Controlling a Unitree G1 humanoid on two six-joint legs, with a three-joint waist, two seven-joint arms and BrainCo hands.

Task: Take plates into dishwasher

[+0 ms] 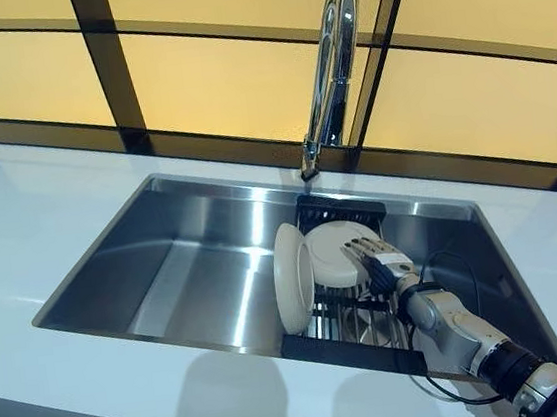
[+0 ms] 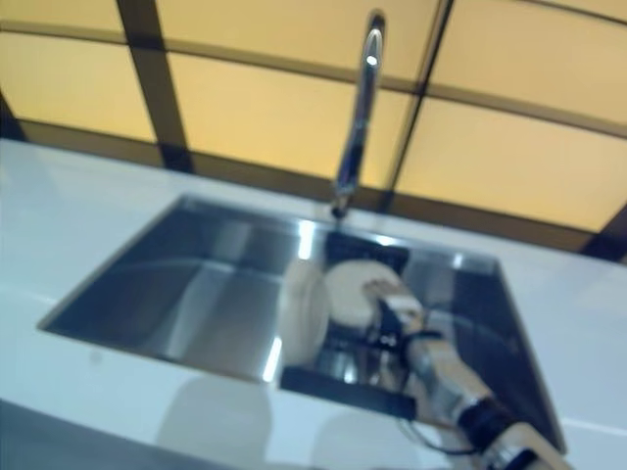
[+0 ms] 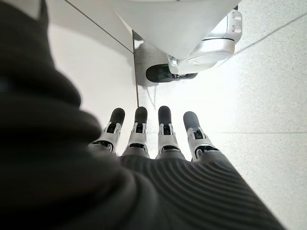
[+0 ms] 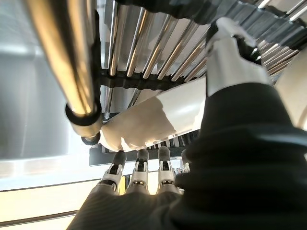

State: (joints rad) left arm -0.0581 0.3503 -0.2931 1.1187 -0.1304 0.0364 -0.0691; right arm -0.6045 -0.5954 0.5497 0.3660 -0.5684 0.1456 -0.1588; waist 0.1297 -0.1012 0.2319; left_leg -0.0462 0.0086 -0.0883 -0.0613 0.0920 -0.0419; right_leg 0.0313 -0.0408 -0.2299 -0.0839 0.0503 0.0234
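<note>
Two cream plates stand in a black dish rack (image 1: 347, 348) in the right part of the steel sink (image 1: 185, 269). One plate (image 1: 293, 277) stands on edge at the rack's left. The other plate (image 1: 330, 250) leans behind it, facing the front. My right hand (image 1: 381, 259) reaches into the sink from the lower right and lies against that plate's right side, fingers straight. In the right wrist view the plate (image 4: 153, 115) shows between the straight fingers (image 4: 139, 167) and the thumb (image 4: 232, 52). My left hand (image 3: 165, 143) shows only in its wrist view, fingers straight, over the floor, holding nothing.
A tall chrome faucet (image 1: 332, 61) rises behind the sink, its spout over the rack. White countertop (image 1: 38, 216) surrounds the sink. A yellow panelled wall with dark frames stands behind. The sink's left half holds nothing.
</note>
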